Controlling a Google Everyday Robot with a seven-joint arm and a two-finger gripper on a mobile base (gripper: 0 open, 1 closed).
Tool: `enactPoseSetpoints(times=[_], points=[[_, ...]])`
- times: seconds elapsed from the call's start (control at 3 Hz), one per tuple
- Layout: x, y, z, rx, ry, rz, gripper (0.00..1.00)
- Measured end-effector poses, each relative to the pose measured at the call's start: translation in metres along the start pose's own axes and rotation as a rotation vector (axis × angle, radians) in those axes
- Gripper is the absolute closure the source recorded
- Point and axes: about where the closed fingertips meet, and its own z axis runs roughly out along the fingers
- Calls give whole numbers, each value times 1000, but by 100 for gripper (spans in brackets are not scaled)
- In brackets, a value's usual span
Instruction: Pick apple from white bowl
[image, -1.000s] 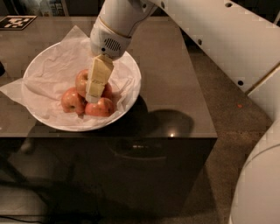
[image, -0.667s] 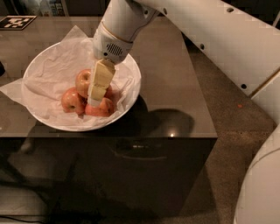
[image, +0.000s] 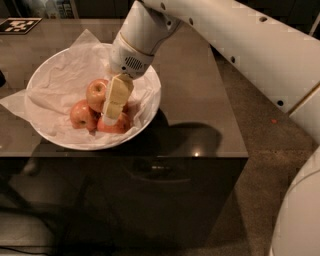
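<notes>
The white bowl (image: 75, 144) stands on the dark table, lined with crumpled white tissue paper. The apple (image: 95, 93), golden yellow-orange, lies in it on top of redder apples (image: 81, 115), (image: 118, 125). My gripper (image: 110, 119) reaches down into the bowl from the upper right. It sits right beside the golden apple, on its right, with its tip down among the red apples. It hides part of the apples behind it.
The dark table (image: 200, 100) ends in a front edge just below the bowl and a right edge beside the carpet. A black-and-white marker tag (image: 19, 25) lies at the far left corner. My white arm (image: 240, 45) spans the upper right.
The gripper has moved slightly right and lower into the bowl, next to the golden apple. The apples and the bowl have not visibly moved.
</notes>
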Motion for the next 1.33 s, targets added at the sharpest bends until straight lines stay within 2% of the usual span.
enactPoseSetpoints(times=[1.0, 1.33], points=[[0, 0, 0, 0, 0, 0, 79], [0, 0, 0, 0, 0, 0, 99]])
